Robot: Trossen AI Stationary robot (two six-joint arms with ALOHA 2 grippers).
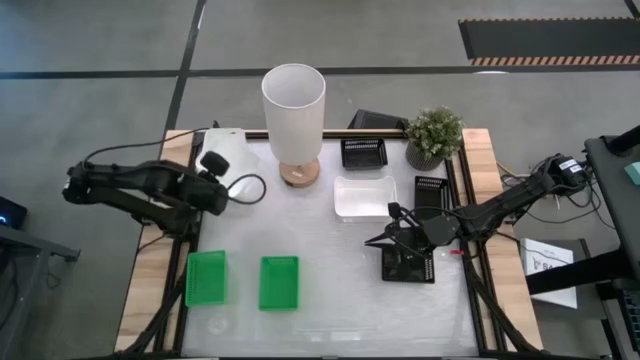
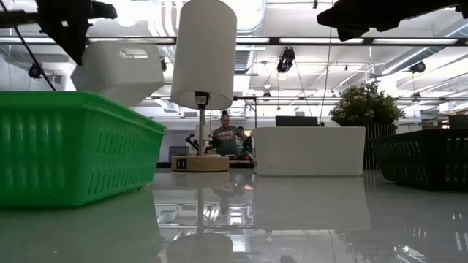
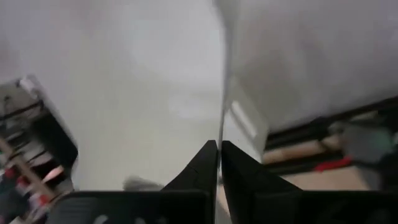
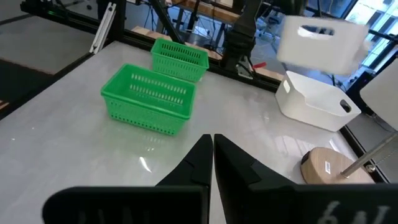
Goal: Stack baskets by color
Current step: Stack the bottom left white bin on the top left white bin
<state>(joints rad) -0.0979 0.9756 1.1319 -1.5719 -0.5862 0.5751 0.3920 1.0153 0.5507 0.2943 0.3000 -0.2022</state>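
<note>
My left gripper (image 1: 216,166) is shut on a white basket (image 1: 228,145) at the far left of the table. That basket hangs in the air (image 4: 320,38) above a second white basket (image 4: 314,99) standing on the table. A third white basket (image 1: 365,197) sits mid-table. Two green baskets (image 1: 207,277) (image 1: 279,282) stand near the front edge. Black baskets stand at the far side (image 1: 363,152), at the right (image 1: 430,190) and nearer the front (image 1: 408,265). My right gripper (image 1: 374,241) is shut with nothing in it, raised beside that nearer black basket. My left gripper pinches one thin wall of the white basket (image 3: 222,121), with one finger (image 3: 202,165) on each side of it. The fingers come slanting down from the table's left. The basket is lifted clear of the table (image 2: 121,66), roughly level.
A tall white lamp (image 1: 294,110) on a round wooden foot stands at the far middle, close to the held basket. A potted plant (image 1: 434,135) is at the far right. The table's near middle (image 1: 340,320) is bare. A person sits in the room beyond.
</note>
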